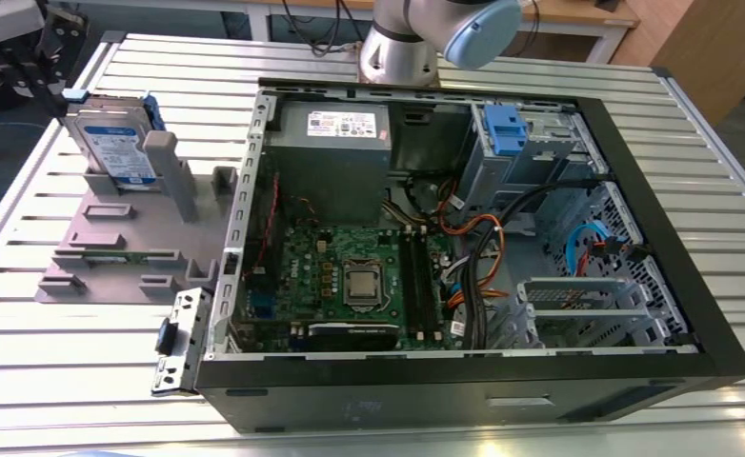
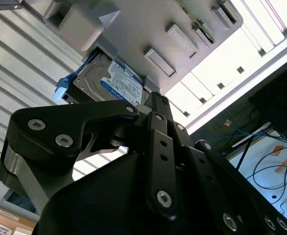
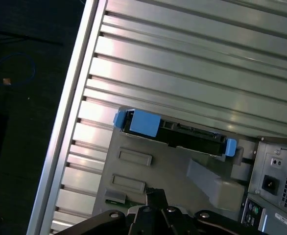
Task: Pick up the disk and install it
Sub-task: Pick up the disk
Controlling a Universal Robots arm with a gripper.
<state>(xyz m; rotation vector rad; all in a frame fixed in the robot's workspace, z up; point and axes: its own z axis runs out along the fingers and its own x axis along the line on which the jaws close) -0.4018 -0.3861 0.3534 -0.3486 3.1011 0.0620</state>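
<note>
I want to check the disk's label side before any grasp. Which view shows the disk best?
The exterior view: the disk stands upright in the grey holder, with its label and blue bracket both visible. The second wrist view shows the label, with the disk partly hidden by the holder. The first wrist view shows the disk edge-on.

The disk (image 1: pixel 110 143), at the exterior view's upper left, is silver-grey with a white-and-blue label and a bright blue frame. The stand (image 1: pixel 118 238) is plain matt grey. The table (image 1: pixel 68 352) is silver metal, ribbed in parallel slats. The computer case (image 1: pixel 474 405) has a black frame; inside are a green motherboard (image 1: pixel 347 276), orange and black cables (image 1: pixel 481 233), a blue latch piece (image 1: pixel 505 124) and a grey box (image 1: pixel 334 157) with a white sticker. The gripper (image 2: pixel 153 100) is black with silver screws; the arm (image 1: pixel 405 48) is silver with a pale blue cap
</note>
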